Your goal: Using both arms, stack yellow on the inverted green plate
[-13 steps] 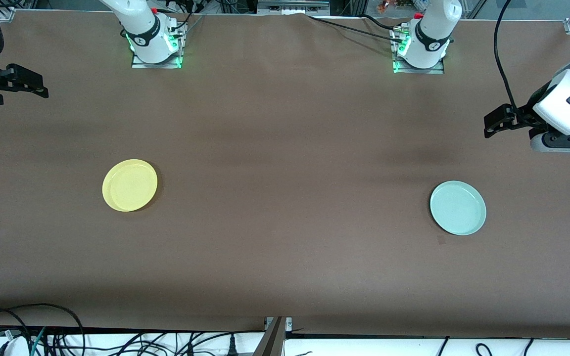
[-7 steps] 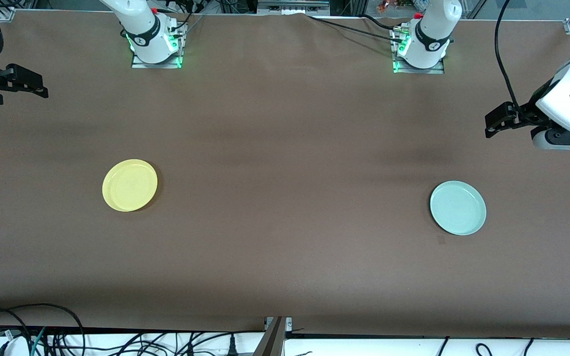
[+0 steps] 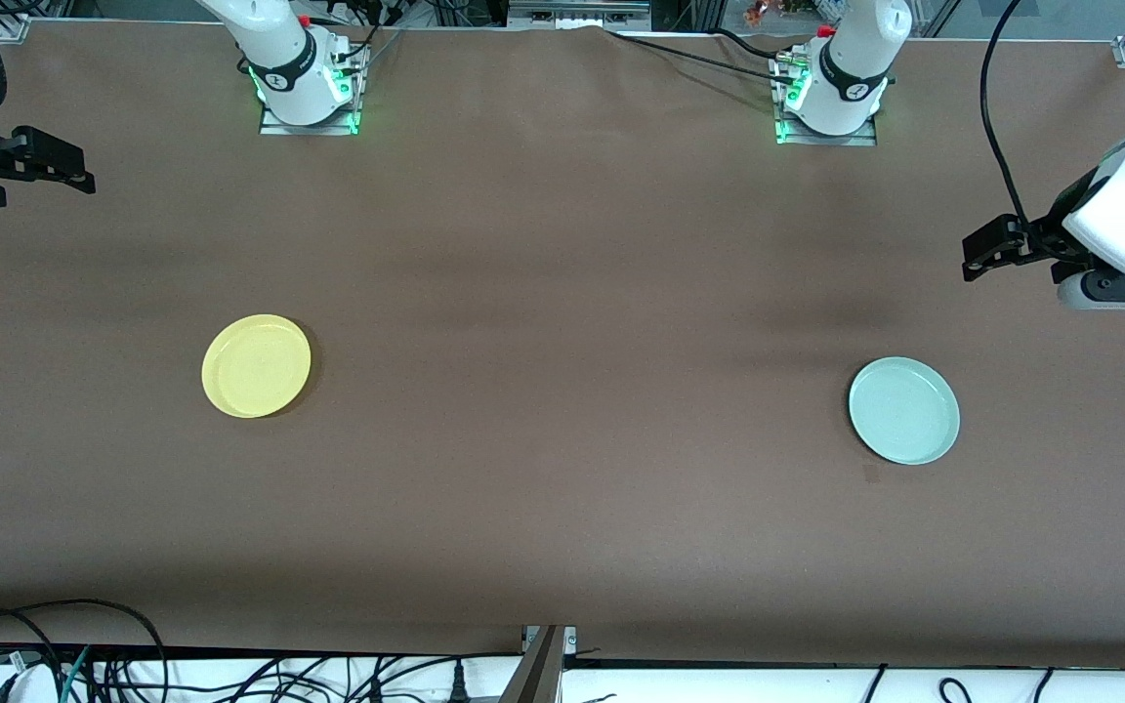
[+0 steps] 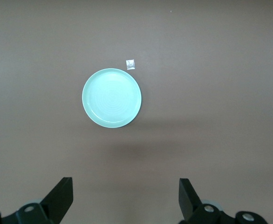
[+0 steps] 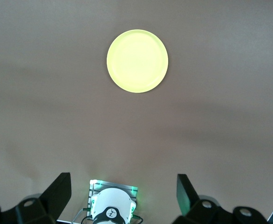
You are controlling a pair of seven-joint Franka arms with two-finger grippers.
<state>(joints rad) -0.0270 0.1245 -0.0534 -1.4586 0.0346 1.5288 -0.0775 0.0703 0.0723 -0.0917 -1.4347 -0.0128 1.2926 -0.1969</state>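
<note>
The yellow plate (image 3: 256,365) lies flat on the brown table toward the right arm's end; it also shows in the right wrist view (image 5: 137,61). The green plate (image 3: 903,409) lies flat, hollow side up, toward the left arm's end; it also shows in the left wrist view (image 4: 112,98). My left gripper (image 3: 987,252) hangs open and empty in the air at its end of the table, apart from the green plate; its jaws stand wide apart in its wrist view (image 4: 126,186). My right gripper (image 3: 64,168) is open and empty at the other end (image 5: 122,183).
The two arm bases (image 3: 307,88) (image 3: 828,98) with green lights stand at the table's farther edge. A small pale square mark (image 3: 871,474) sits on the table beside the green plate. Cables (image 3: 84,654) lie along the nearer edge.
My left arm's wrist has turned and shifted slightly, carrying its gripper a little lower in the front view. The right arm and both plates have not moved.
</note>
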